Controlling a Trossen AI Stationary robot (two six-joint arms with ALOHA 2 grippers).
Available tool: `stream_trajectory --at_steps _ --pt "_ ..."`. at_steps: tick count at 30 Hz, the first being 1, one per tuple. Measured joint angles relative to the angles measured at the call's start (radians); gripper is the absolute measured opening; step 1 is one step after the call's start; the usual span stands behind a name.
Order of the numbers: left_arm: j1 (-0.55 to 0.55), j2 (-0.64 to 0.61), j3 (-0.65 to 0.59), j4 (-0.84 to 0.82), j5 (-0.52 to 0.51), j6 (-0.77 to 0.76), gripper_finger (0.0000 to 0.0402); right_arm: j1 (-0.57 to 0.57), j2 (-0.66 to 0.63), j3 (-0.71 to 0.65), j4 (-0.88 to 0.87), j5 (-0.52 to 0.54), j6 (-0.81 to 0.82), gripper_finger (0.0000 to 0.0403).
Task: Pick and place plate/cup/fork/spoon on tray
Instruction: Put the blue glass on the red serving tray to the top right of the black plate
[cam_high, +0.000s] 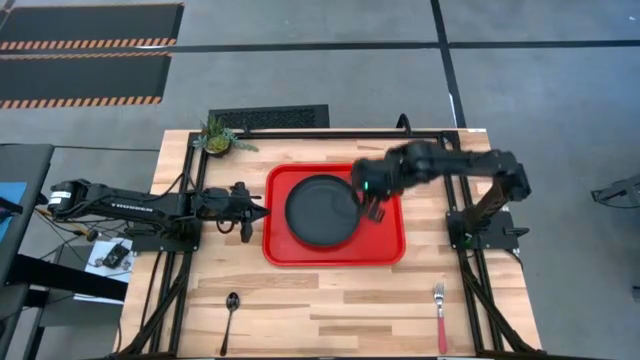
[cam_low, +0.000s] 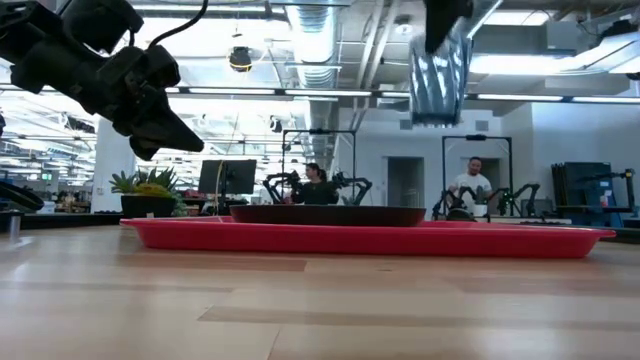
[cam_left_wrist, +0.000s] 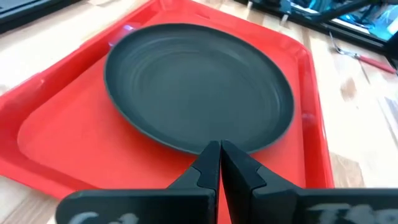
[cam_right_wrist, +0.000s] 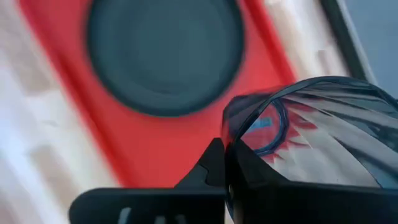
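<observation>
High view: we see the right gripper (cam_high: 374, 207) clamped on the cup (cam_right_wrist: 311, 134), carried above the tray (cam_high: 385, 250) just beside the plate (cam_high: 322, 210), which already lies on the tray. We judge the bare red strip by the tray's right rim the open landing room. The left gripper (cam_high: 256, 211), fingers together, waits off the tray's left edge. Spoon (cam_high: 231, 305) and fork (cam_high: 439, 310) lie apart near the table's front edge.
</observation>
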Motion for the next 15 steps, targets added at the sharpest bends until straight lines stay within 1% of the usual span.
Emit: stream_trajectory --at_steps 1,3,6,8,10,12,15 --pt "0.000 0.000 0.000 0.000 -0.009 -0.003 0.0000 -0.044 -0.021 -0.055 0.026 -0.004 -0.052 0.0006" --pt "0.000 0.000 0.000 0.000 -0.030 -0.019 0.0000 -0.139 -0.067 -0.182 0.089 -0.048 -0.135 0.0006" --pt "0.000 0.000 0.000 0.000 -0.057 -0.038 0.0000 -0.259 -0.136 -0.371 0.246 -0.108 -0.233 0.0006" --pt "0.000 0.000 0.000 0.001 -0.066 -0.038 0.0000 -0.322 -0.170 -0.457 0.340 -0.155 -0.288 0.0006" --pt "0.000 0.000 0.000 0.002 -0.070 -0.046 0.0000 -0.372 -0.180 -0.518 0.395 -0.211 -0.327 0.0006" --pt "0.000 0.000 0.000 0.002 -0.076 -0.058 0.0000 -0.410 -0.175 -0.558 0.426 -0.246 -0.365 0.0006" --pt "0.000 0.000 0.000 0.001 -0.109 -0.058 0.0000 -0.446 -0.147 -0.573 0.446 -0.250 -0.426 0.0006"
